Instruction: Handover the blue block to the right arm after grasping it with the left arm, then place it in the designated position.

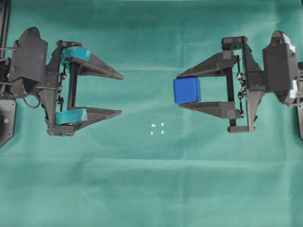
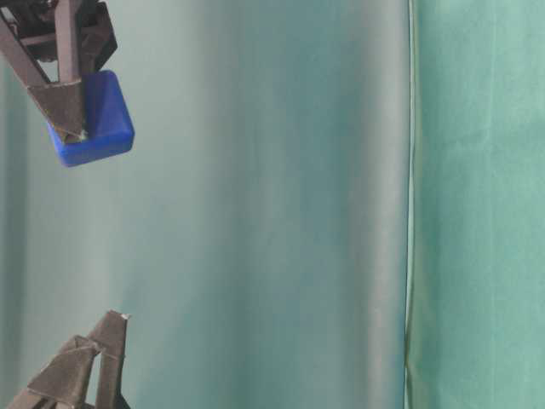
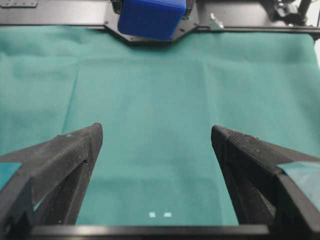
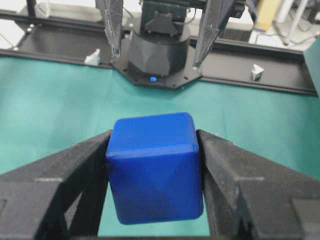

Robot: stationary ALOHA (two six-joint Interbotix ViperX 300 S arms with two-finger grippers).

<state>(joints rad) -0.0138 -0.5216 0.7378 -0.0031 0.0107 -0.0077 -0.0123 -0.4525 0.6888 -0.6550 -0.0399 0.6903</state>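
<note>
Half the blue block [image 3: 150,18] is cut off in left wrist view.

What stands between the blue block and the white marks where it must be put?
Nothing visible. The right gripper holds the blue block, and only bare green cloth lies between it and the white marks. The open left gripper is off to the side.

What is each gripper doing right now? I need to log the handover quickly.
Left gripper: open, empty.
Right gripper: shut on the blue block.
</note>
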